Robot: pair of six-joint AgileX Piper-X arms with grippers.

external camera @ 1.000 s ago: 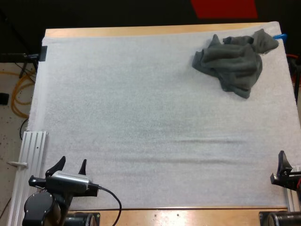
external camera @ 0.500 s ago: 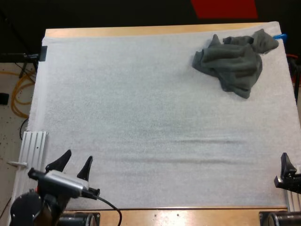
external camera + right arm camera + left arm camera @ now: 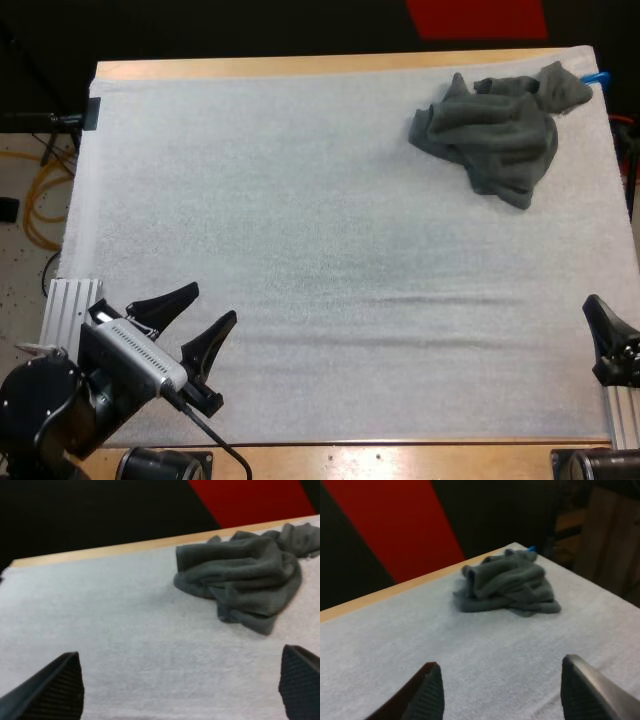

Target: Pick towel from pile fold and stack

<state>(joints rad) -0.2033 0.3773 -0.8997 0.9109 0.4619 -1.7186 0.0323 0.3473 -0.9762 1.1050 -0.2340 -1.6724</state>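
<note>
A crumpled dark grey-green towel (image 3: 497,125) lies at the mat's far right corner, also ahead of both wrist cameras as a towel (image 3: 509,584) and towel (image 3: 247,577). My left gripper (image 3: 205,310) hangs over the mat's near left part, open, its fingers (image 3: 427,697) wide apart with nothing between them, aimed toward the towel. My right gripper (image 3: 603,320) sits at the mat's near right edge; its fingers (image 3: 57,687) stand far apart, open and empty. Both grippers are well away from the towel.
The white mat (image 3: 320,250) covers the wooden table (image 3: 300,66). A metal rail (image 3: 68,300) runs along the mat's near left edge beside my left arm. Yellow cables (image 3: 35,200) lie on the floor left of the table.
My left gripper has swung right and forward, now pointing diagonally toward the towel. My right gripper has risen slightly into view at the right edge. The towel has not moved.
</note>
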